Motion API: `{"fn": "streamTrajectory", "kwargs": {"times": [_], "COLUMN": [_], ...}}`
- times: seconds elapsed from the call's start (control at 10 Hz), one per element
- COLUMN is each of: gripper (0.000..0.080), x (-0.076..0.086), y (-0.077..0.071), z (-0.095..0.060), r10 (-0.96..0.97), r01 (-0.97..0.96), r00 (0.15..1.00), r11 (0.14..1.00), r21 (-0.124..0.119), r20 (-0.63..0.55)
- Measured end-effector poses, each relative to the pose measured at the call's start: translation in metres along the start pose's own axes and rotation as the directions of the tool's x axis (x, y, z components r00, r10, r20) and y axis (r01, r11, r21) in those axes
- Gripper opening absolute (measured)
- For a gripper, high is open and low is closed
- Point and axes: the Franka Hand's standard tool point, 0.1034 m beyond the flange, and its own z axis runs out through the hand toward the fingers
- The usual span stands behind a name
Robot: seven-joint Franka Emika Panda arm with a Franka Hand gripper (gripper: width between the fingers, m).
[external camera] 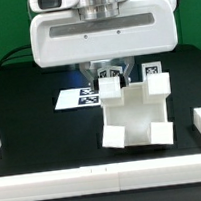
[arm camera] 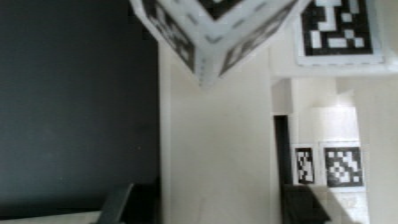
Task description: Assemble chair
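Pincer (external camera: 109, 75) is clamping the top of the white chair (external camera: 136, 115) assy, which is hanging tilted right below it, lower corners touching the black counter (external camera: 30, 116).

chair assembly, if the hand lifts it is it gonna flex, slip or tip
Probably stiff: the chair assembly is thick, blocky white slabs. Its glossy faces look slippery, so the hand's hold could slide. It stands tilted with parts jutting out, so it looks apt to tip or swing when moved.
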Motion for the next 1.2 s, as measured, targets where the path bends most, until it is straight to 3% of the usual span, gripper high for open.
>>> {"fn": "streamTrajectory", "kwargs": {"times": [0.1,0.5,0.7,1.0,1.2], "gripper": [0.0284,0.0284,0.0284,0.0284,0.0284], "x": [-0.001,-0.030,-0.026,-0.024,-0.010], "y": [0.000,0.012,0.012,0.014,0.026], "z": [0.000,0.002,0.004,0.005,0.009], "r10": [0.004,0.084,0.107,0.117,0.150], "r01": [-0.004,-0.100,-0.118,-0.129,-0.163], "r00": [1.000,0.976,0.972,0.971,0.968], "r11": [1.000,0.992,0.992,0.991,0.985], "r21": [0.004,0.070,0.043,0.046,0.047], "r20": [0.007,0.203,0.210,0.207,0.201]}}
